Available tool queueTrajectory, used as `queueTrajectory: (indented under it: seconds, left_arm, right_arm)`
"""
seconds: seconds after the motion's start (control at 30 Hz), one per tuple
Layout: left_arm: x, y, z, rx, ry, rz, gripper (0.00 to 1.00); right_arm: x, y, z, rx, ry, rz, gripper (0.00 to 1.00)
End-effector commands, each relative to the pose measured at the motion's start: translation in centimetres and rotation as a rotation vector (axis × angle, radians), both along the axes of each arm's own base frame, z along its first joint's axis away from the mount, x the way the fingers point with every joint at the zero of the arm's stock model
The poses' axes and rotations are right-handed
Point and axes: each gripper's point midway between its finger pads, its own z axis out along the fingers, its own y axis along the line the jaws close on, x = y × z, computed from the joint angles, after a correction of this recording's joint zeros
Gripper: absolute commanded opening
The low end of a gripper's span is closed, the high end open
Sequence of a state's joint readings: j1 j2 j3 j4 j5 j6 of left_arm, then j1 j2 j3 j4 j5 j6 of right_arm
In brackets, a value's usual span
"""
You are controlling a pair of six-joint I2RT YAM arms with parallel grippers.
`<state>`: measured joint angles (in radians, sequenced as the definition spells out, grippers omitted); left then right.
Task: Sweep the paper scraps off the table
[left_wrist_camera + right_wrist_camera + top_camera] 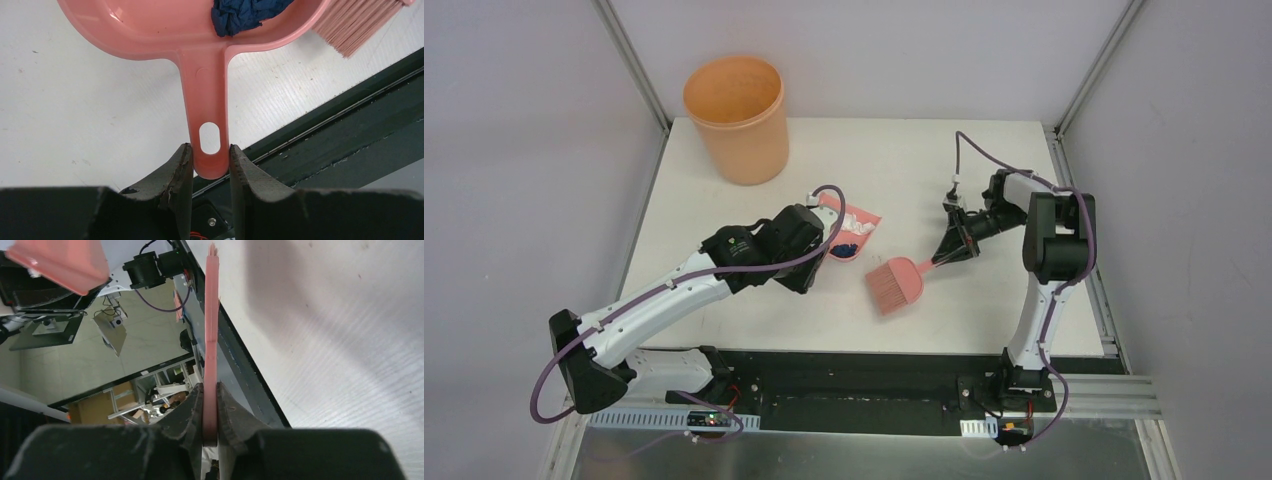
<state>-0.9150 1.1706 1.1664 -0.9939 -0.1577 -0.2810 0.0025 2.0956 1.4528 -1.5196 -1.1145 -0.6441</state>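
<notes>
On the white bench (944,170), paper scraps (857,226) lie gathered inside a salmon-pink dustpan (165,30), a dark blue wad (245,15) nearest its handle. The left claw (210,149) is clenched on the handle's end. The right claw (210,390) grasps the handle of a matching hand brush (894,283), its bristles just right of the pan. An orange bucket (736,118) stands at the far left corner.

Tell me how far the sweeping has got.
Done: scraps sit in the dustpan; none shows loose on the table. In hand: left gripper clamps the dustpan handle, right gripper the brush. Left: probably tipping the dustpan into the bucket.
</notes>
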Motion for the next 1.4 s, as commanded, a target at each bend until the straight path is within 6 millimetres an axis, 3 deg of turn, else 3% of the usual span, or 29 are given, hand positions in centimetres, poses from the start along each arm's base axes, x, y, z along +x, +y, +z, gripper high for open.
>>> queueTrajectory:
  seconds: [0.0,0.27,0.37,0.5,0.77,1.0,1.23,1.37]
  left_arm:
    - [1.3,-0.4,1.2,-0.025,-0.069,0.014,0.00]
    - [1.5,-1.0,0.2,-0.021,-0.057,0.004,0.00]
    - [1.5,-0.9,0.1,-0.017,-0.053,0.005,0.00]
    - [1.5,-0.7,-0.1,0.000,-0.054,0.004,0.00]
    - [2.2,-1.2,0.3,0.010,-0.075,-0.010,0.00]
    - [7.3,-4.3,2.8,0.022,-0.157,0.015,0.00]
    - [13.7,-4.9,7.8,-0.155,-0.193,0.160,0.00]
    - [13.7,-7.2,8.2,-0.286,-0.163,0.163,0.00]
  right_arm:
    - [-0.7,-0.4,-1.9,-0.120,0.072,-0.058,0.17]
    - [-0.8,-2.0,-4.8,-0.312,0.040,-0.058,0.33]
    - [-0.2,-2.9,-5.2,-0.402,-0.026,-0.075,0.45]
    - [0.7,-3.8,-4.2,-0.475,-0.121,-0.098,0.49]
    - [2.2,-8.0,-0.7,-0.712,-0.368,-0.090,0.53]
    - [1.0,-4.8,4.8,-0.474,-0.486,-0.223,0.53]
    - [-0.6,-3.3,6.1,-0.348,-0.659,-0.275,0.59]
    - [-2.3,-1.5,6.8,-0.196,-0.663,-0.227,0.69]
